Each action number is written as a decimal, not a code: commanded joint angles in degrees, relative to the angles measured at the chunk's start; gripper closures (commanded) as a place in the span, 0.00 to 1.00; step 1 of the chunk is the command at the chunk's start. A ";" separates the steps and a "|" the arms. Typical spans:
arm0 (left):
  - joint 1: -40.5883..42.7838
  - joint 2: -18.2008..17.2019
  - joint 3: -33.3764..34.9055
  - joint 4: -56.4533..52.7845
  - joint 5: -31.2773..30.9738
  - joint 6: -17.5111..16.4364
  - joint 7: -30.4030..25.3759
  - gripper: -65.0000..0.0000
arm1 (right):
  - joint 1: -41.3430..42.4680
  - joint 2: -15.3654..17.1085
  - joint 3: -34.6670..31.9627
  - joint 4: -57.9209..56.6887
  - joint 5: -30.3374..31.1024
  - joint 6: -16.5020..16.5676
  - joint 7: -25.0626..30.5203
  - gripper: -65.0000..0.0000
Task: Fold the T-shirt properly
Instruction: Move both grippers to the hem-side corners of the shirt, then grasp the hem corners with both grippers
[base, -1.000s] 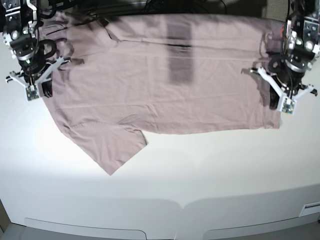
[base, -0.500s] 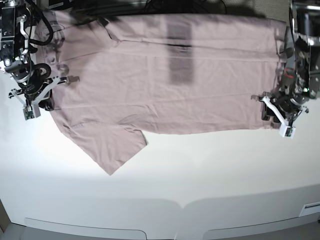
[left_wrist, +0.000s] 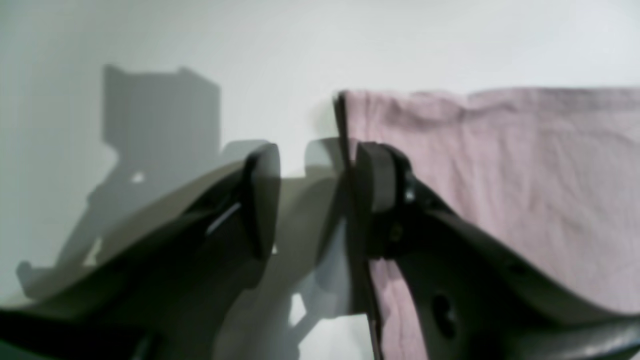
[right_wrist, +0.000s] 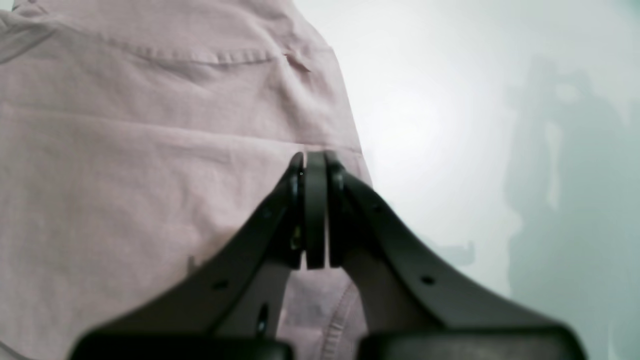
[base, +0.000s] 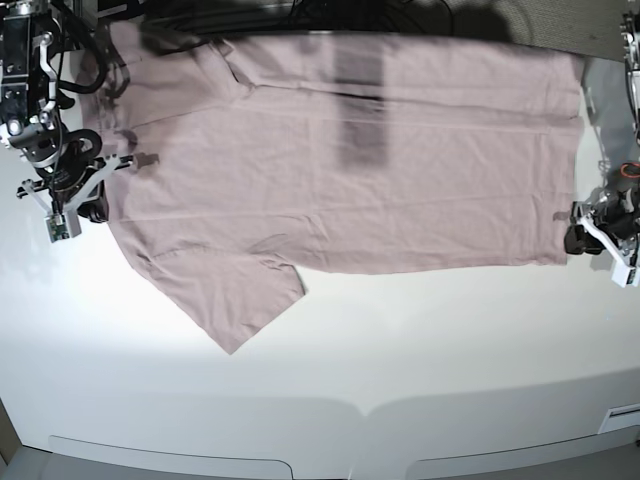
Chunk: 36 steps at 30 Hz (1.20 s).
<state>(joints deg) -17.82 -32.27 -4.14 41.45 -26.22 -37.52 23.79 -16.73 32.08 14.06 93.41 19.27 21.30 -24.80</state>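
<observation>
The T-shirt (base: 340, 150) lies spread flat across the far half of the white table (base: 400, 350), one sleeve (base: 235, 300) poking out toward 7 o'clock. Over at 3 o'clock the left gripper (base: 590, 235) sits at the hem corner, jaws parted to a medium gap with the cloth's edge (left_wrist: 345, 150) between them, one pad on the fabric. At 9 o'clock the right gripper (base: 85, 200) is pressed fully together at the shirt's edge; whether it pinches cloth I cannot tell.
</observation>
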 joint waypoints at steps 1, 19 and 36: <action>-1.33 -1.22 -0.33 0.63 -0.85 -0.83 -0.68 0.62 | 0.55 1.07 0.55 0.85 0.28 -0.15 0.96 1.00; -0.90 3.37 -0.33 0.52 3.67 -2.48 1.90 1.00 | 0.68 1.09 0.55 0.85 0.50 -0.15 4.07 1.00; -0.90 4.37 -0.33 0.52 -1.92 -2.48 2.27 1.00 | 24.15 1.09 -8.37 -10.40 2.84 3.15 -5.25 0.48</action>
<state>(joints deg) -17.98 -27.42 -4.43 41.58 -28.64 -39.62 25.39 6.28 32.05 5.02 81.84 21.65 24.56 -31.77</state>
